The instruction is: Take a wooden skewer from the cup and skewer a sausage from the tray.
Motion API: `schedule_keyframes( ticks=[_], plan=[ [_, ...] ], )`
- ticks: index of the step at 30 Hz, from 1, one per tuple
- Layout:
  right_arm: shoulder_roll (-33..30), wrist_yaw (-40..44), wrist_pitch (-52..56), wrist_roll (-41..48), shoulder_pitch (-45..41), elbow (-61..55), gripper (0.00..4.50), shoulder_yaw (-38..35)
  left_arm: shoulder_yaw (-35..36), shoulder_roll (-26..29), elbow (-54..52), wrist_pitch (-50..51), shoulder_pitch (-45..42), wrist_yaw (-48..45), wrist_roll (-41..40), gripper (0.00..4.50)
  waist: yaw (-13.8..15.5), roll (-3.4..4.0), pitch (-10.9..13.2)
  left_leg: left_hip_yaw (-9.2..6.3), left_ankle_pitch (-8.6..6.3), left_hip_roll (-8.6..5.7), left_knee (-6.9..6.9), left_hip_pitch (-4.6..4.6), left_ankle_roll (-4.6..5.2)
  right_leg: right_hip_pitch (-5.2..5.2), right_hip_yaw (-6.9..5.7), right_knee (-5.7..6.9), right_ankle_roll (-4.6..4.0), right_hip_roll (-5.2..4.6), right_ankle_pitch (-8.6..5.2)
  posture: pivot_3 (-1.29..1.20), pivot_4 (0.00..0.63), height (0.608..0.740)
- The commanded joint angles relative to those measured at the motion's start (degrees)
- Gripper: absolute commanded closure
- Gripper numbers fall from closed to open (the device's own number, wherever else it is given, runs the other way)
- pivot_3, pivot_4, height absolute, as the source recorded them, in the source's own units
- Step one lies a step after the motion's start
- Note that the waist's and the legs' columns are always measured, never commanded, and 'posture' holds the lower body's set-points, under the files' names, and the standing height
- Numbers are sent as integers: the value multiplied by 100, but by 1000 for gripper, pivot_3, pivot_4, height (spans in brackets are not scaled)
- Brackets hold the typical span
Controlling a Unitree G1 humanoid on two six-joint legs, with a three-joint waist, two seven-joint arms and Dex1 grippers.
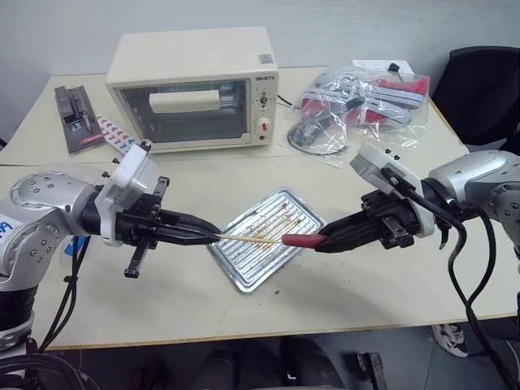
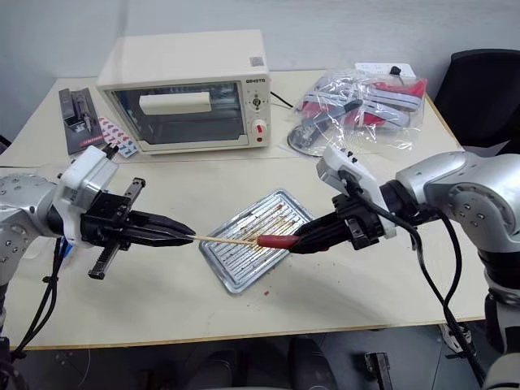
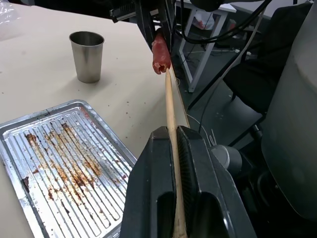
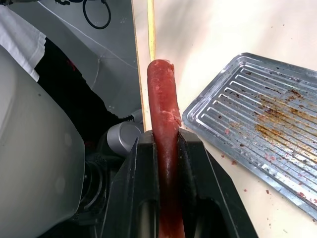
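Holding: the left jaws (image 1: 213,237) are clamped on the thin pale wooden skewer (image 1: 252,240), which juts level toward the right arm.
Gripping: the right jaws (image 1: 322,242) are closed on the small dark red smooth sausage (image 1: 299,240), its free end pointing at the skewer.
Meeting point: the skewer's tip touches the sausage's end; how deep it has gone in I cannot tell.
Height: both are held in the air above the rectangular silver ribbed baking tray (image 1: 244,272).
Tray: lies on the pale surface (image 1: 349,292), brown grease streaks on its ribs.
Cup: the small grey steel tumbler (image 3: 87,55) stands upright on the surface, near the tray but apart from it.
Behind: a cream toaster oven (image 1: 195,89) and clear plastic bags (image 1: 357,106).
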Motion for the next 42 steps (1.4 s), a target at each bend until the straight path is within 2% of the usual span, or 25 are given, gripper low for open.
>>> schedule_keyframes(
  ticks=[1,42],
  plan=[
    [20,-11,1,149,-135,-81,4271,-265,16,-3,-49,-108,-103,3,39,4500,0,0,0,0,0,0,0,0,0,0,0,0,0,0,0,0,150,740],
    [-34,-142,-40,139,98,-138,4271,-408,-7,-12,58,-169,-250,7,127,4500,0,0,0,0,0,0,1,0,0,0,0,3,0,0,0,0,150,740]
  ],
)
